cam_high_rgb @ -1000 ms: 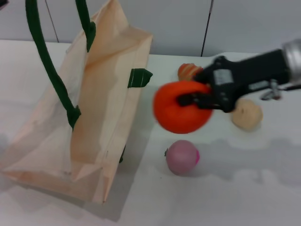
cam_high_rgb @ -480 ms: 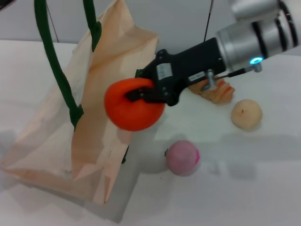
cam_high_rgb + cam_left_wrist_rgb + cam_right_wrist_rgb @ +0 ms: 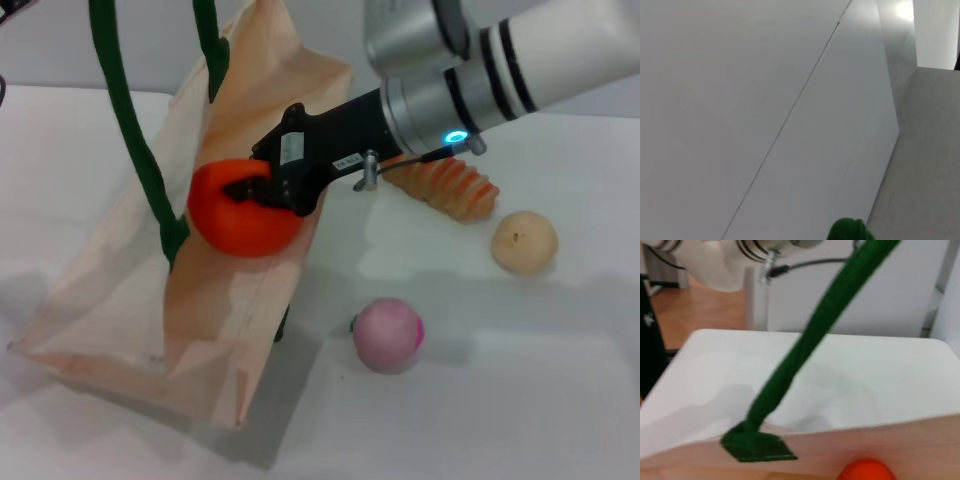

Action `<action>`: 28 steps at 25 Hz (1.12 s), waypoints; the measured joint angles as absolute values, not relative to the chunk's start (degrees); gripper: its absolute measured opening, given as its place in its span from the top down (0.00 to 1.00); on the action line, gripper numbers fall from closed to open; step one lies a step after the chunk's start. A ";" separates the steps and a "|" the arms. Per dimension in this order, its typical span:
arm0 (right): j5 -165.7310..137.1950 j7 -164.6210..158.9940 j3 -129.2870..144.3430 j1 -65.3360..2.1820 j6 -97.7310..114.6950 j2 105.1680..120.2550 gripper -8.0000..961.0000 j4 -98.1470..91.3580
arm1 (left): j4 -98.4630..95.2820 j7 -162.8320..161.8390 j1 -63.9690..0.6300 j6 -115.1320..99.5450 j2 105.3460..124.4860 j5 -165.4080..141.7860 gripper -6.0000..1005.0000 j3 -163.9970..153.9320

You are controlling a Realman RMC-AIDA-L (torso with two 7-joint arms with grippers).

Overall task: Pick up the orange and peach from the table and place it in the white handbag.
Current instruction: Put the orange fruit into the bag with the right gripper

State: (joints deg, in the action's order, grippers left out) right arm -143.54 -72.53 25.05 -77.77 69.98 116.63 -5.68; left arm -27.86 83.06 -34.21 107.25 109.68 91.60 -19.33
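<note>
My right gripper [image 3: 243, 190] is shut on the glossy red-orange orange [image 3: 240, 212] and holds it over the open mouth of the white handbag [image 3: 130, 290], a cream tote with dark green rope handles [image 3: 125, 120]. In the right wrist view the orange [image 3: 866, 470] shows just at the bag's rim [image 3: 840, 440], by a green handle [image 3: 805, 355]. The peach [image 3: 387, 335], pale pink-lilac with a bright pink spot, lies on the table to the right of the bag. My left gripper is out of view; its wrist view shows only a bit of green handle [image 3: 850, 231].
A pale beige ball [image 3: 524, 241] lies at the right of the white table [image 3: 520, 400]. An orange ridged object [image 3: 447, 186] lies behind it, partly under my right arm. The bag's handles are held up at the upper left.
My right gripper has carried the orange leftward from above the table to over the bag's mouth. The bag's handles have shifted slightly right. The peach and beige ball have not moved.
</note>
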 joint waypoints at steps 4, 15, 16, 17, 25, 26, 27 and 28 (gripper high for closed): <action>-143.63 -71.87 25.04 -79.07 67.15 116.76 0.90 -3.45 | -27.28 83.18 -34.86 107.36 109.69 91.69 0.86 -19.24; -143.82 -66.97 24.12 -82.63 60.86 117.12 0.90 4.65 | -27.24 83.50 -35.59 107.02 109.77 91.69 0.86 -19.00; -143.65 -66.08 23.60 -82.64 60.84 117.13 0.90 4.97 | -27.24 83.55 -35.59 107.01 109.77 91.69 0.86 -18.98; -143.58 -65.50 22.86 -82.64 60.83 117.14 0.90 5.16 | -27.24 83.55 -35.58 107.01 109.78 91.71 0.86 -18.89; -143.54 -65.07 20.49 -82.09 59.80 117.02 0.87 4.87 | -26.72 83.58 -34.94 106.96 109.74 92.55 0.86 -18.63; -143.54 -65.06 20.31 -82.09 59.14 117.01 0.86 4.87 | -26.72 83.58 -34.88 106.96 109.73 92.60 0.86 -18.63; -143.54 -65.06 20.10 -82.09 58.13 117.01 0.81 4.95 | -26.72 83.58 -34.81 106.96 109.72 92.62 0.86 -18.63; -143.54 -65.06 19.90 -82.08 56.85 117.00 0.77 5.08 | -26.72 83.59 -34.76 106.96 109.72 92.64 0.86 -18.63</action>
